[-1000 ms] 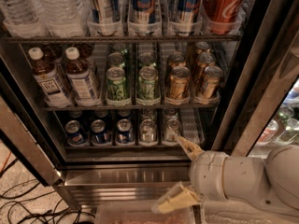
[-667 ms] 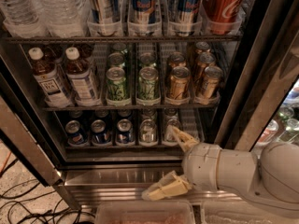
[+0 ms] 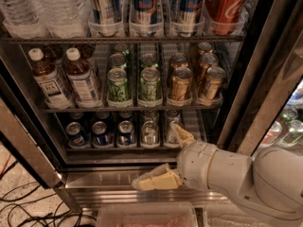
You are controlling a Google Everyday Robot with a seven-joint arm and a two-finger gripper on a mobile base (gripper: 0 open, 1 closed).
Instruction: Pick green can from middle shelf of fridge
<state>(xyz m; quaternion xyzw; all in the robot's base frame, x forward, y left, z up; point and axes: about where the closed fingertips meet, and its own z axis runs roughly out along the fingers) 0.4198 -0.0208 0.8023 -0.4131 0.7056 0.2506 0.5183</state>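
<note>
the green can is standing at the front of the middle shelf in the fridge, with another green one just beside it and gold cans to the right. the gripper is hanging lower down, in front of the silver cans on the bottom rack. its fingers are sitting wide apart and holding nothing.

White Coca-Cola script on the red can, upper right; end effector at lower centre.
</note>
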